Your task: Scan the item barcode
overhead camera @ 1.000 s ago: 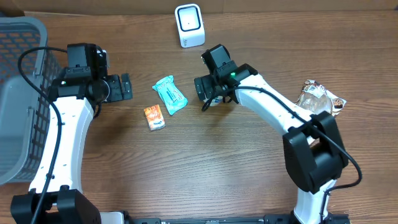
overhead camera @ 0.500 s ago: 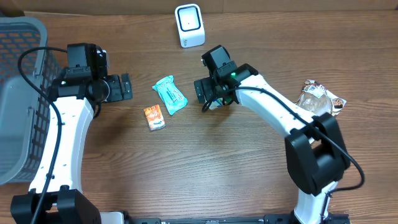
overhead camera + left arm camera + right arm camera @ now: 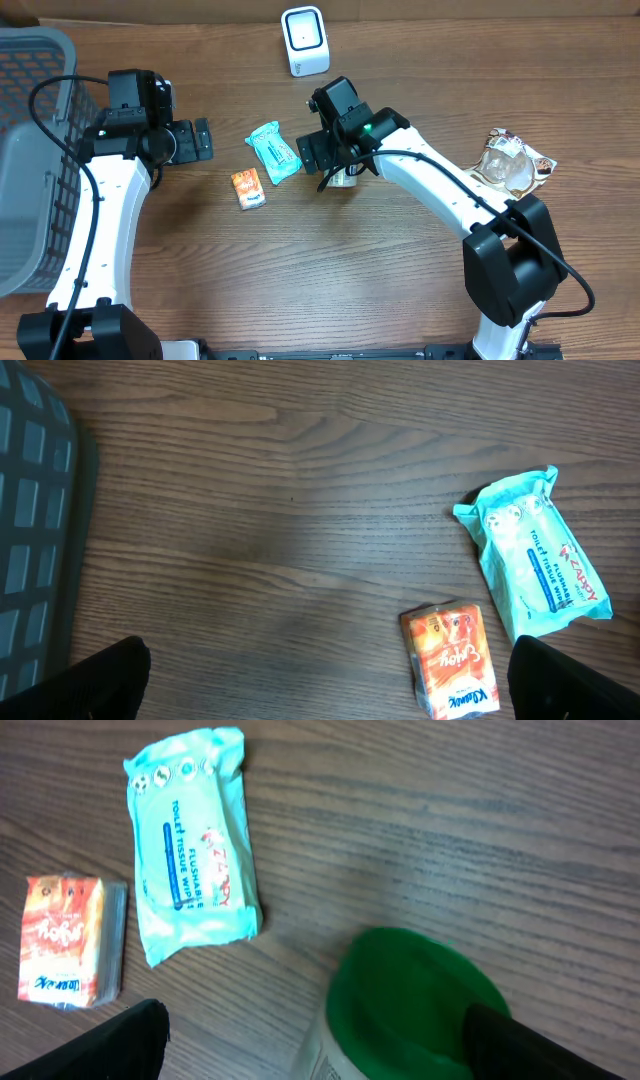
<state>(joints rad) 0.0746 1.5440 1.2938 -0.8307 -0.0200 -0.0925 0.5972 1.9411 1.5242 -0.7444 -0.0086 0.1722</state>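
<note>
Your right gripper [image 3: 315, 1020] stands wide open, holding nothing; the green-lidded jar [image 3: 415, 985] sits below it, partly under its right finger. Your left gripper [image 3: 330, 655] is wide open and empty too.

- Wipes pack [image 3: 190, 840]: turquoise, with blue and red lettering.
- Tissue pack [image 3: 68, 940]: orange, with a white band at one end.
- Jar lid [image 3: 415, 1000]: plain green.
- Barcode scanner [image 3: 304, 40]: white.
- Basket [image 3: 20, 60]: grey lattice.
- Surface [image 3: 300, 510]: brown wood grain.
</note>
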